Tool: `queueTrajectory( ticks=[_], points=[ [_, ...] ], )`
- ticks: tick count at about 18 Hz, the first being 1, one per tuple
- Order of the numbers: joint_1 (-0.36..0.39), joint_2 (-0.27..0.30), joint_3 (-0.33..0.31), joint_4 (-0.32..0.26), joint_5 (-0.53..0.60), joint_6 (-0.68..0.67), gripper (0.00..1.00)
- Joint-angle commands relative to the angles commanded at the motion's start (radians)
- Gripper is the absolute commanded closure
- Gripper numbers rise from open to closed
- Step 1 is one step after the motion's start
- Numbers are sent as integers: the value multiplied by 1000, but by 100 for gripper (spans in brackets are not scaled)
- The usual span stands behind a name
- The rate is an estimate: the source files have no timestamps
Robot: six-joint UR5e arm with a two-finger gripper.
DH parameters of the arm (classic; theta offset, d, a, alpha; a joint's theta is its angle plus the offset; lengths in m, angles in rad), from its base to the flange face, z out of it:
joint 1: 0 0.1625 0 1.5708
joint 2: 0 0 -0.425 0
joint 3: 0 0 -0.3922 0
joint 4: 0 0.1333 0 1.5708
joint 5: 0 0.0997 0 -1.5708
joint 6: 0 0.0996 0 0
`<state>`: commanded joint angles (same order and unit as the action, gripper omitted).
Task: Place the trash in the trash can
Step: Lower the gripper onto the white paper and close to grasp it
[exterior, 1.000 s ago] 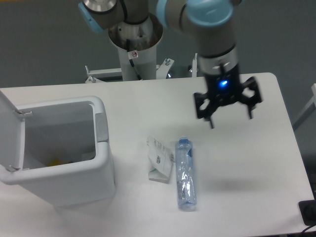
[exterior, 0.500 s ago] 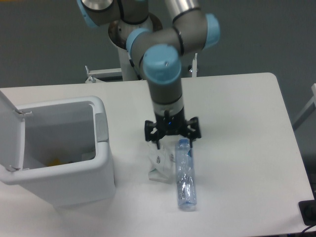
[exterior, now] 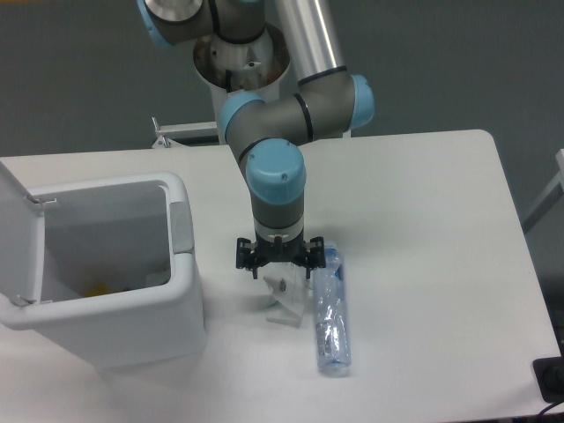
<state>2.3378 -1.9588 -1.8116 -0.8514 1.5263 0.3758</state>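
The flattened white carton (exterior: pixel 286 298) with small black print lies on the table, its far end hidden under my gripper. My gripper (exterior: pixel 280 268) hangs open right over that far end, one finger on each side of the carton. Just right of the carton lies the crushed clear plastic bottle (exterior: pixel 332 315), its blue cap (exterior: pixel 330 254) pointing away from the camera, close to the gripper's right finger. The white trash can (exterior: pixel 106 342) stands at the left with its lid flipped up and the grey tab (exterior: pixel 181 227) on its right rim.
Something yellow and dark lies at the bottom of the can (exterior: pixel 101 285). The arm's base column (exterior: pixel 240 75) rises behind the table's far edge. A black object (exterior: pixel 551 381) sits past the table's right front corner.
The gripper swung from the right back of the table to the left and down, ending low over the carton's far end. The carton, bottle and can have not moved.
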Motion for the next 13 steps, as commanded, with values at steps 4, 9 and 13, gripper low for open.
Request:
queueTrajectory(
  ticks=[4,9,13],
  points=[
    [2,-5,0,2,9,0,36],
    [2,0,2,2,11,-26,95],
    [3,1,2,2,11,-28,100]
  ],
)
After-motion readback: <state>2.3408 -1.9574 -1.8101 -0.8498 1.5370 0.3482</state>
